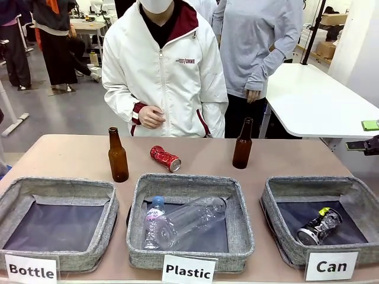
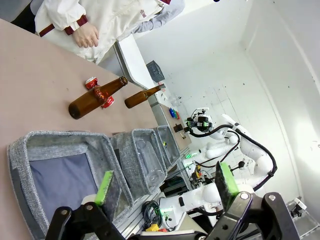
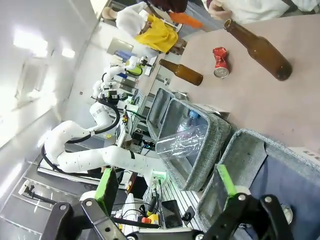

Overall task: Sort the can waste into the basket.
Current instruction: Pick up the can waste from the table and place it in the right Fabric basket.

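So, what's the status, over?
Left gripper, right gripper open, empty. Black can in Can basket; red can on table. Brown bottles flank it, apart.

The table (image 1: 71, 154) is set with Bottle basket (image 1: 56, 184), Plastic basket (image 1: 189, 179) and Can basket (image 1: 314, 181) in a row; behind, a red can (image 1: 165, 158) is laid between left bottle (image 1: 118, 157) and right bottle (image 1: 242, 145)

**Bottles, three baskets, an onlooker**

Two brown bottles stand upright on the table (image 1: 65, 154), well apart: left bottle (image 1: 118, 157), right bottle (image 1: 242, 145). The Plastic basket (image 1: 190, 180) holds a large clear bottle (image 1: 192, 218) and a small one (image 1: 154, 220). The Bottle basket (image 1: 59, 184) sits beside it. A person (image 1: 166, 71) in a white jacket stands behind.
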You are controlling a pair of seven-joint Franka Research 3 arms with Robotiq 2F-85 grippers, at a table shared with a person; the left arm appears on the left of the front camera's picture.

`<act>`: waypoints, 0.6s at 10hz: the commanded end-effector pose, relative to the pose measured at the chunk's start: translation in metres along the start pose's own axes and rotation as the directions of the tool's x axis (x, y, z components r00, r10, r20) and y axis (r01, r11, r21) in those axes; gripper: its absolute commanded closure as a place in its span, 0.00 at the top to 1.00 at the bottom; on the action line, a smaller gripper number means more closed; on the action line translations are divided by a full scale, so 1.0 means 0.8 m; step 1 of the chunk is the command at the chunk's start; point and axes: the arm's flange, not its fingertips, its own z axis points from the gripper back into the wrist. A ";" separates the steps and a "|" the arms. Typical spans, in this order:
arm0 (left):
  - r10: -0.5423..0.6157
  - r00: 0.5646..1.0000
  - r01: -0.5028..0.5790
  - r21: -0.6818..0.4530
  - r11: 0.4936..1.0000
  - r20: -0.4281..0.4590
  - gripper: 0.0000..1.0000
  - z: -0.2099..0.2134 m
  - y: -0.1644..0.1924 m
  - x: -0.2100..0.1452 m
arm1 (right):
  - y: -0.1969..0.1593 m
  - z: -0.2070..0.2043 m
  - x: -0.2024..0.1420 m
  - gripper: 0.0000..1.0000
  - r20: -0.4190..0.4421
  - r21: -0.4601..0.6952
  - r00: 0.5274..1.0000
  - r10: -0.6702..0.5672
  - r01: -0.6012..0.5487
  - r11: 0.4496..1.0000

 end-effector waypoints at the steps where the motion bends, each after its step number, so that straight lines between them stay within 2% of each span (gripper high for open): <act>1: -0.009 1.000 0.009 0.003 1.000 0.004 1.00 0.000 -0.001 0.000 | 0.001 0.000 -0.002 1.00 0.005 0.016 1.000 0.023 -0.023 1.000; 6: -0.009 1.000 0.009 0.003 1.000 0.004 1.00 0.000 -0.001 0.000 | 0.001 0.000 -0.002 1.00 0.005 0.016 1.000 0.023 -0.023 1.000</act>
